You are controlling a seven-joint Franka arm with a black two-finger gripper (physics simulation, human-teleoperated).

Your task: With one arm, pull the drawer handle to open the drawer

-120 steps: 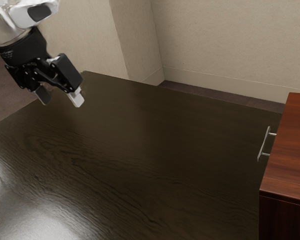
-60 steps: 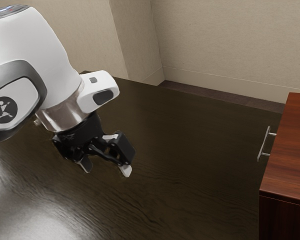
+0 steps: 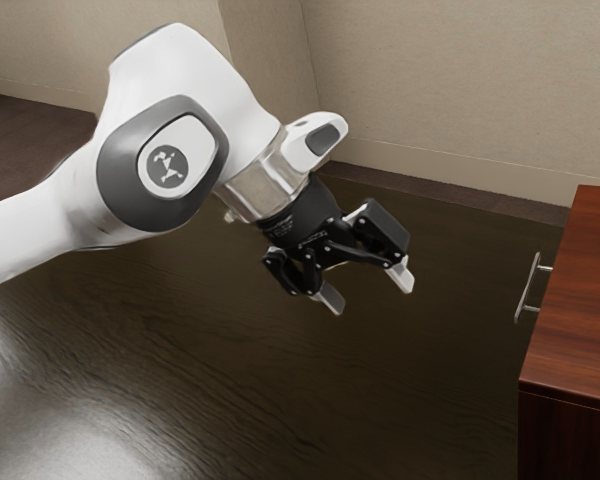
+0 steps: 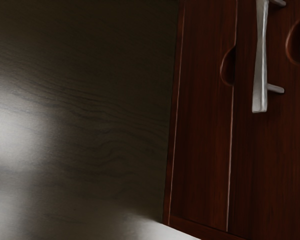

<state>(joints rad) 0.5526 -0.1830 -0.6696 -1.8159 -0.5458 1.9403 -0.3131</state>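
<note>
A reddish-brown wooden cabinet stands at the exterior view's right edge, with a pale metal bar handle sticking out of its drawer front toward the arm. My gripper hangs open above the dark table, well to the exterior view's left of the handle, with nothing between its fingers. In the wrist view the cabinet front shows its panel seams and the handle standing off the wood on two short posts.
The dark wood-grain table stretches under the arm up to the cabinet. Beige walls and a corner column stand behind the table's far edge.
The arm has swung across the table toward the exterior view's right, carrying the open gripper from the far upper left to near the middle, closer to the handle. The cabinet has not moved.
</note>
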